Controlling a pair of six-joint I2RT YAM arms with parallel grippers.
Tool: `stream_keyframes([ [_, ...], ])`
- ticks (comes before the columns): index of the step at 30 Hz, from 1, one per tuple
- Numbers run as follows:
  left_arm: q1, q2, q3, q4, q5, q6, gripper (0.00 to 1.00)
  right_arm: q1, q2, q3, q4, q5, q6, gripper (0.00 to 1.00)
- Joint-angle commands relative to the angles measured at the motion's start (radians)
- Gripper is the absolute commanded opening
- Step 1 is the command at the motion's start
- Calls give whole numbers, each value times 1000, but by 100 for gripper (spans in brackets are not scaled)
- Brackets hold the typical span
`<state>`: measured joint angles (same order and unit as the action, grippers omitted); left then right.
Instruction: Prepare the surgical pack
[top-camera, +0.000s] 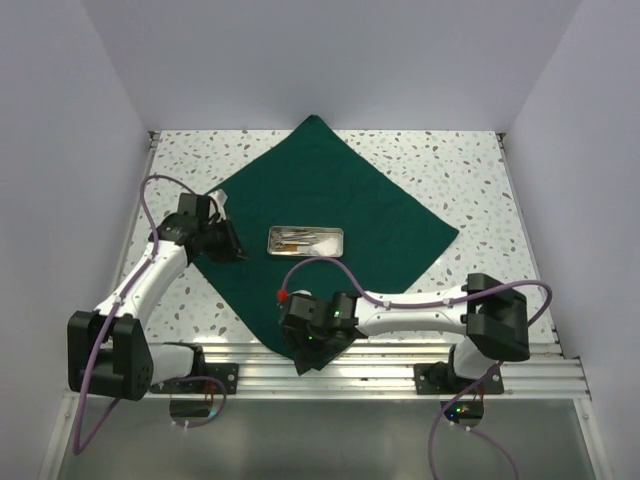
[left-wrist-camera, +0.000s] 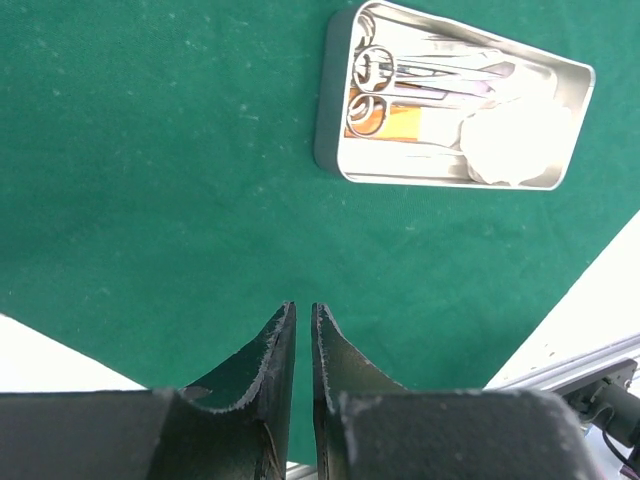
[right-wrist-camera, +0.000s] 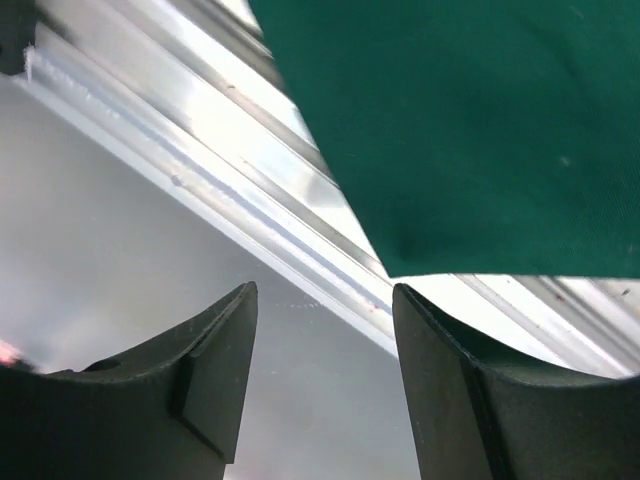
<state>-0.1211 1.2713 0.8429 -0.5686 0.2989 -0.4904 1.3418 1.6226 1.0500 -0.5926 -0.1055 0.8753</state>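
Observation:
The dark green drape (top-camera: 365, 195) lies flat as a diamond on the speckled table. The steel tray (top-camera: 275, 240) sits at its middle, holding scissors (left-wrist-camera: 375, 68), forceps (left-wrist-camera: 455, 72) and round white gauze (left-wrist-camera: 515, 145). My left gripper (top-camera: 228, 250) hovers over the drape's left corner. Its jaws (left-wrist-camera: 303, 306) stand almost together with a thin slit and nothing between them, above the green cloth (left-wrist-camera: 150, 150). My right gripper (top-camera: 312, 358) is open and empty at the drape's near corner. In the right wrist view it (right-wrist-camera: 325, 288) sits over the rail, just short of the cloth corner (right-wrist-camera: 480, 120).
Aluminium rails (top-camera: 400, 368) run along the near table edge under the right gripper, and show in the right wrist view (right-wrist-camera: 250, 170). White walls enclose the table on three sides. Bare speckled tabletop (top-camera: 480, 170) surrounds the drape.

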Motion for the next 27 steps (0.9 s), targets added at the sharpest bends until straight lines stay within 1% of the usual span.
stream_keyframes([
  [1, -5, -56, 2, -43, -3, -19, 16, 34, 54, 96, -144, 139, -160, 59],
  [8, -5, -105, 12, -93, -24, -10, 17, 37, 144, 143, -200, 222, -248, 57],
  [11, -5, -128, 8, -105, -30, -13, 17, 46, 161, 151, -181, 208, -288, 57],
  [17, -2, -158, 10, -129, -55, -19, 19, 89, 191, 191, -181, 221, -291, 56],
  [22, -2, -167, 15, -132, -46, -27, 20, 125, 201, 214, -202, 257, -283, 52],
  [27, -2, -161, 15, -132, -41, -27, 20, 126, 232, 217, -236, 299, -269, 49],
])
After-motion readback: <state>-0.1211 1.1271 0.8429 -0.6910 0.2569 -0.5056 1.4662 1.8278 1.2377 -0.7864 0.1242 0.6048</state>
